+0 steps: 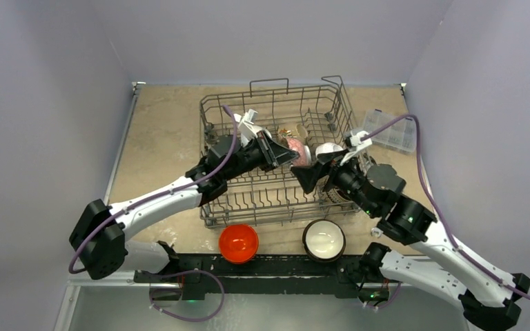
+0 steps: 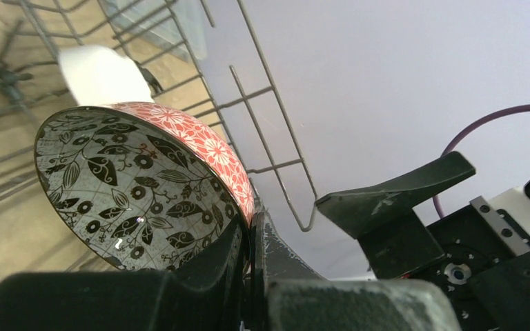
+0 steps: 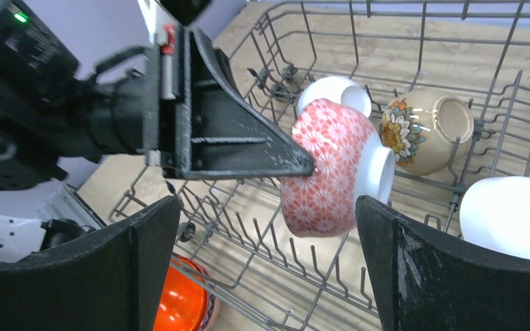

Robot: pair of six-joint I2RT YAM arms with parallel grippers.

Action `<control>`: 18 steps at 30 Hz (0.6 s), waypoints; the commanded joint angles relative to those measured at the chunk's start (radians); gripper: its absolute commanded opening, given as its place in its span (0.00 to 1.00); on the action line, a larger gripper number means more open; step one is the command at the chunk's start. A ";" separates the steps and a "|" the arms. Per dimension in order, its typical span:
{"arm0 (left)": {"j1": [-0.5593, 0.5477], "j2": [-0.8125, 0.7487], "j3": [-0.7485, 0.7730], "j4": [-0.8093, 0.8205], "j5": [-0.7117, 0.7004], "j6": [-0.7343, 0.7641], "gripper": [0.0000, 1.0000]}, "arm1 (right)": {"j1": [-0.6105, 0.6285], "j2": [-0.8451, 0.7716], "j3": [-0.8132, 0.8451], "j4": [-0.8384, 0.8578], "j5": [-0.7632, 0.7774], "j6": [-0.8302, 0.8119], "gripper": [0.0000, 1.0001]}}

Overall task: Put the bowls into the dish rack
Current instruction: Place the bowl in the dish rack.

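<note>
Left gripper [image 1: 290, 157] pinched tight on rim of red-patterned bowl [image 3: 328, 165], held on edge over dish rack [image 1: 262, 198] middle. Right gripper [image 1: 317, 165] fingers wide, empty, at bowl's 4 o'clock. Orange bowl [image 1: 239, 243] and dark bowl [image 1: 324, 239] on table [image 1: 159, 138] at rack's 6 o'clock.

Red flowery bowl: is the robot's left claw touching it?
Touching. The left wrist view shows the left gripper shut on the red-patterned bowl, its rim pinched between the two fingers.
</note>
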 commanded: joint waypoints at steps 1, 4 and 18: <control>-0.041 0.043 0.009 0.243 0.069 -0.038 0.00 | 0.002 -0.061 0.058 -0.027 0.034 0.031 0.99; -0.068 0.093 0.012 0.307 0.095 -0.046 0.00 | 0.001 -0.077 0.088 -0.033 0.041 0.031 0.99; -0.089 0.201 -0.053 0.439 0.141 -0.049 0.00 | 0.002 -0.024 0.130 -0.060 0.049 0.002 0.99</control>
